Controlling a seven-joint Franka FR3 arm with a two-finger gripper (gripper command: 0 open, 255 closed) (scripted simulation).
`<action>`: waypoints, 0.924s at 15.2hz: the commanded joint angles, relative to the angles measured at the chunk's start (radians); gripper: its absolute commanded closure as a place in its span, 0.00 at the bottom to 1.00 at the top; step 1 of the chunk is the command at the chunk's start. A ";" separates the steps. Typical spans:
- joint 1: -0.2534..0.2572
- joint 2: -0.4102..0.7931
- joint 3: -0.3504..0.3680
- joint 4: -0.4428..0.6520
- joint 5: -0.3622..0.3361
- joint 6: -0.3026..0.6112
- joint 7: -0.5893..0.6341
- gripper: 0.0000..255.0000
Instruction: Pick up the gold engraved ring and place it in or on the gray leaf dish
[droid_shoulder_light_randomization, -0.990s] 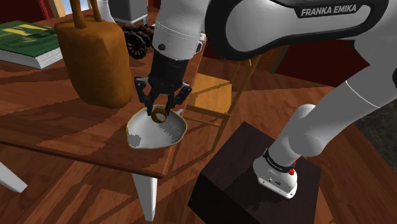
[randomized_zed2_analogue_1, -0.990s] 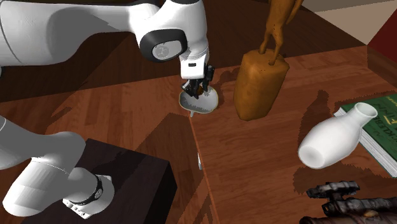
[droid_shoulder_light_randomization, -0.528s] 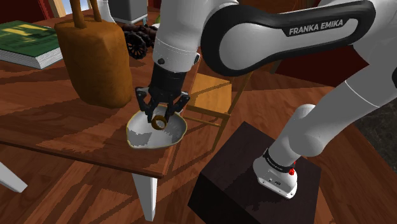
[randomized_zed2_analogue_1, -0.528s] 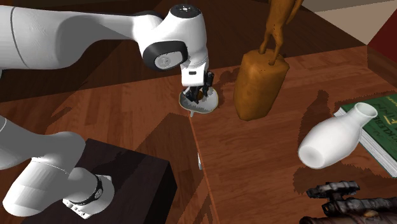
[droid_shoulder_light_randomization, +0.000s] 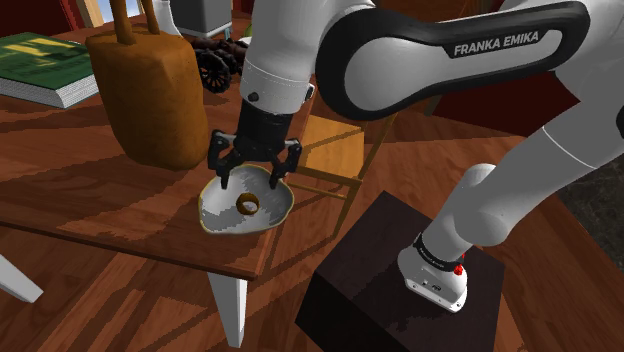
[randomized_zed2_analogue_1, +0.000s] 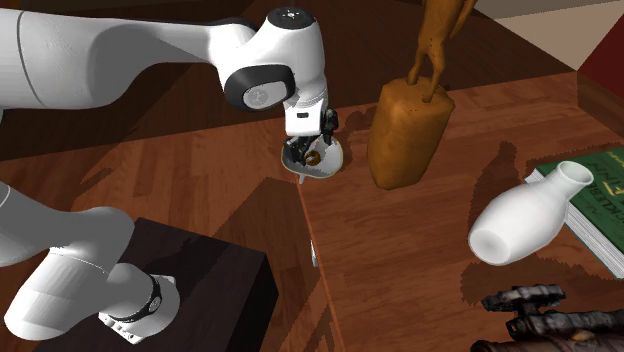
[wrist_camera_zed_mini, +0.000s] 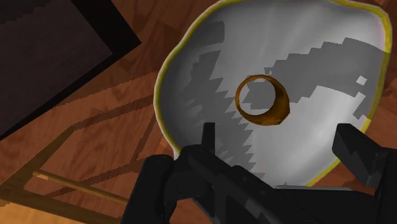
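Note:
The gold ring (droid_shoulder_light_randomization: 247, 207) lies loose inside the grey leaf-shaped dish (droid_shoulder_light_randomization: 222, 212) with a yellow rim, at the near corner of the wooden table. My gripper (droid_shoulder_light_randomization: 247, 184) hangs just above the dish, open, its fingers apart on either side of the ring and not touching it. In the wrist view the ring (wrist_camera_zed_mini: 280, 105) rests near the middle of the dish (wrist_camera_zed_mini: 324, 76), a little beyond the gripper (wrist_camera_zed_mini: 277, 137). From the second exterior view the ring (randomized_zed2_analogue_1: 313, 158) shows as a small gold spot in the dish (randomized_zed2_analogue_1: 330, 162) under the gripper (randomized_zed2_analogue_1: 312, 150).
A tall brown bag-like object (droid_shoulder_light_randomization: 150, 95) stands close beside the dish. A green book (droid_shoulder_light_randomization: 45, 65), a white vase (randomized_zed2_analogue_1: 525, 225) and a dark wheeled model (droid_shoulder_light_randomization: 215, 65) sit farther back. A wooden chair (droid_shoulder_light_randomization: 335, 150) and the dark stand (droid_shoulder_light_randomization: 390, 280) lie past the table edge.
The gripper lowered over the dish with the ring clasped, then its fingers opened. The ring dropped from between them and now rests in the dish.

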 joint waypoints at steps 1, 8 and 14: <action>0.000 0.000 0.000 0.000 0.000 0.000 0.000 0.00; -0.004 -0.037 -0.028 0.092 0.010 -0.127 -0.010 0.00; -0.004 -0.037 -0.028 0.092 0.010 -0.127 -0.010 0.00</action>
